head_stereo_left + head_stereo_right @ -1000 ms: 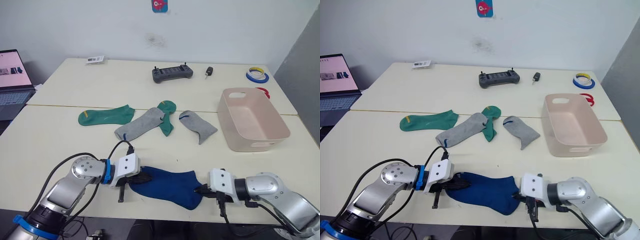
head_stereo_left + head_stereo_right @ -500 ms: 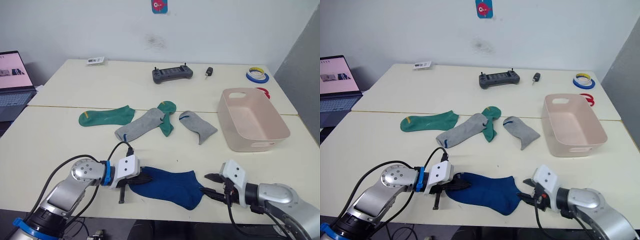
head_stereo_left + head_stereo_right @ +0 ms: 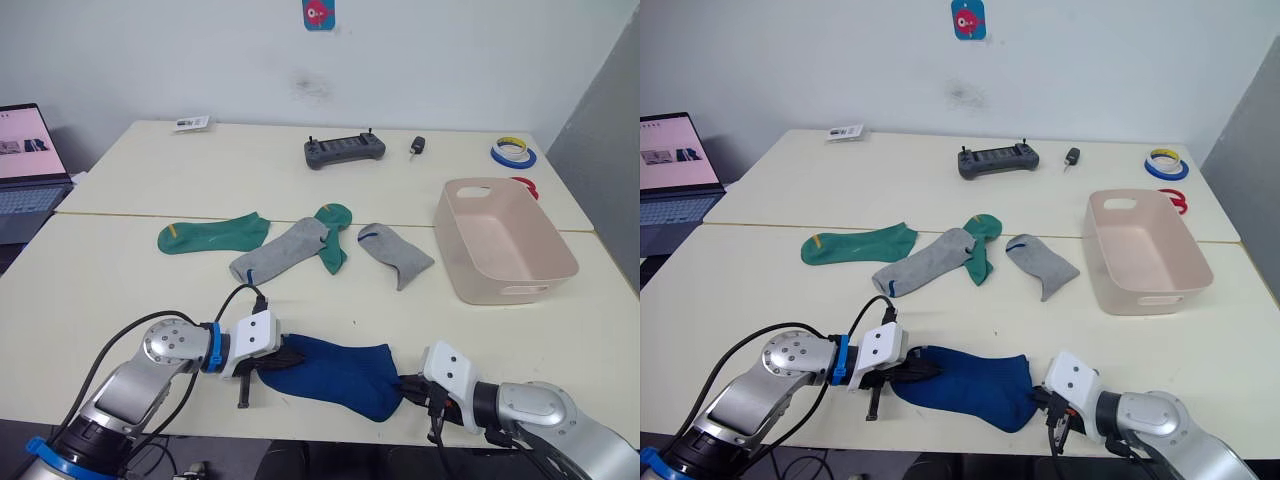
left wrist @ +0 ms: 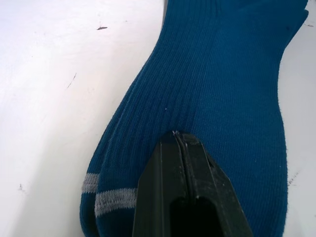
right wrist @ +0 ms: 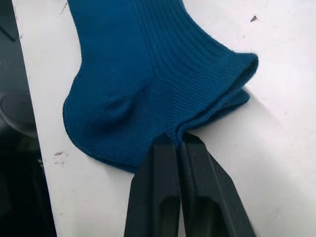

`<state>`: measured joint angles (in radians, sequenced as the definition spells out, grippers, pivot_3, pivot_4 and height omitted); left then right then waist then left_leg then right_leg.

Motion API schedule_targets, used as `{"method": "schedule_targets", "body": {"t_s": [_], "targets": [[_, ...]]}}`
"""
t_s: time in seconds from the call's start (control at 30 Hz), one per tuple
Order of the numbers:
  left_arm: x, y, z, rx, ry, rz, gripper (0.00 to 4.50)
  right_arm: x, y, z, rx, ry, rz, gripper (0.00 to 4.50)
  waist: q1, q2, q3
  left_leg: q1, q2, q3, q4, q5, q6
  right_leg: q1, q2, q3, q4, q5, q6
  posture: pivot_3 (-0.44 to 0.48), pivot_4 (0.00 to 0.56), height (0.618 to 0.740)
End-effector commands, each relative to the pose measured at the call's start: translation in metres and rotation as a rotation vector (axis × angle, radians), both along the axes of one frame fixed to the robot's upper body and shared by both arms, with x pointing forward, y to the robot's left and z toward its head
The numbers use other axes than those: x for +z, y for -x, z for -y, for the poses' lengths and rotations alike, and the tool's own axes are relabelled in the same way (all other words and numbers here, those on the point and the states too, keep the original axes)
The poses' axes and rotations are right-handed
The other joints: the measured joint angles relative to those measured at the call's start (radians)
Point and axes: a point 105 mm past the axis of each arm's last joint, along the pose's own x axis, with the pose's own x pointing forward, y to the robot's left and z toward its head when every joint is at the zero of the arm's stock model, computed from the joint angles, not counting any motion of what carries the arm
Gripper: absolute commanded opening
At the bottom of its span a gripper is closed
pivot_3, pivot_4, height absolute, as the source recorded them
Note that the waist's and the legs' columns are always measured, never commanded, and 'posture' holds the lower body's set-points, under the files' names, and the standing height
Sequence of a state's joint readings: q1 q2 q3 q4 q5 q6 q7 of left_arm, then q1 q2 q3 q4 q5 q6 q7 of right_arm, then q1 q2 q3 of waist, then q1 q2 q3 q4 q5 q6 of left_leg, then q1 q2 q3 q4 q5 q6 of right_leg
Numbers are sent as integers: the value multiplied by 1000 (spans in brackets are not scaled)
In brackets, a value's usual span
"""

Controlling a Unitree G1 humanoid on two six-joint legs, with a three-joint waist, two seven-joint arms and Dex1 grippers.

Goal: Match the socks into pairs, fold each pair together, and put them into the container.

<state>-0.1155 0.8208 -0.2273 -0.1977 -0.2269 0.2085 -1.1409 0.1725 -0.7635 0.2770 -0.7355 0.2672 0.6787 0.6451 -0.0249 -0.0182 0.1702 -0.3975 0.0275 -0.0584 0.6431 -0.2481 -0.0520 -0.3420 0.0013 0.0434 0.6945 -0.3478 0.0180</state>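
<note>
Two royal blue socks lie stacked as a pair near the table's front edge. My left gripper is shut on their left end; the left wrist view shows its closed fingers pinching the blue socks near the grey-striped toes. My right gripper is shut on the right end, where the right wrist view shows the blue fabric pinched at its edge. Two green socks and two grey socks lie mid-table. The pink container stands at the right.
A black controller, a key fob and tape rolls lie along the far side. A laptop sits at the far left. A small card lies at the back left corner.
My right gripper let go and drew back open to the right, then returned and shut on the blue socks' right end. The left gripper stayed put.
</note>
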Motion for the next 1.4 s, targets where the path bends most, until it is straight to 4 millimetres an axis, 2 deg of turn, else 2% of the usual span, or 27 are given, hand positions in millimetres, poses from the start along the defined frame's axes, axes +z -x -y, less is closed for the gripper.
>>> {"method": "schedule_targets", "body": {"t_s": [0.03, 0.13, 0.23, 0.3, 0.5, 0.63, 0.87, 1.07, 1.4], "targets": [[-4, 0, -5, 41, -15, -19, 0, 1, -6, 2, 1, 4, 12, 27, 0, 0, 0, 0, 0, 0, 0, 0, 0, 0, 0, 0, 0, 0, 0, 0, 150, 740], [8, -3, -1, 46, 28, 3, 0, 12, -14, 4, 8, -19, 29, 27, -1, 0, 0, 0, 0, 0, 0, 0, 0, 0, 0, 0, 0, 0, 0, 0, 150, 740], [26, -6, 8, 37, 77, 24, 0, 24, -27, 16, 40, -13, 12, 27, -1, 0, 2, -1, 0, 0, 0, 0, 0, -1, 0, 0, 0, 1, -1, 0, 150, 740], [31, -6, 13, 23, 85, 38, 0, 31, -34, 24, 62, -4, -3, 27, -1, -1, 4, -1, 0, 0, 1, 0, 0, -1, 0, 0, 0, 1, -1, 0, 150, 740], [27, -13, 28, 22, 90, 46, 0, 43, -49, 37, 100, 2, -66, 27, -2, -2, 5, -2, 1, 1, 0, 0, 0, -1, 2, -1, 0, 1, -2, 0, 150, 740], [11, -23, 40, 43, 73, 42, 0, 47, -55, 34, 119, -2, -68, 27, -1, -3, 6, -2, 0, 1, 1, 0, 0, -1, 2, -1, 0, 1, -2, 0, 150, 740], [-9, -24, 37, 52, 20, 4, 0, 62, -48, 21, 170, -43, -84, 27, -2, -3, 6, -2, 1, 1, 1, 0, 0, -1, 2, 0, 0, 1, -2, 0, 150, 740], [-12, -24, 35, 41, 10, -2, 0, 80, -35, -10, 223, -135, -131, 27, -2, -3, 6, -1, 1, -1, 1, 0, 0, -1, 1, 0, 0, 1, -2, 0, 150, 740], [-12, -22, 35, 30, 12, -4, 0, 67, -44, -57, 220, -210, -260, 27, -3, -3, 6, -1, 0, -3, 1, 0, 0, -1, 1, 0, 1, 1, -2, 0, 150, 740]]}}
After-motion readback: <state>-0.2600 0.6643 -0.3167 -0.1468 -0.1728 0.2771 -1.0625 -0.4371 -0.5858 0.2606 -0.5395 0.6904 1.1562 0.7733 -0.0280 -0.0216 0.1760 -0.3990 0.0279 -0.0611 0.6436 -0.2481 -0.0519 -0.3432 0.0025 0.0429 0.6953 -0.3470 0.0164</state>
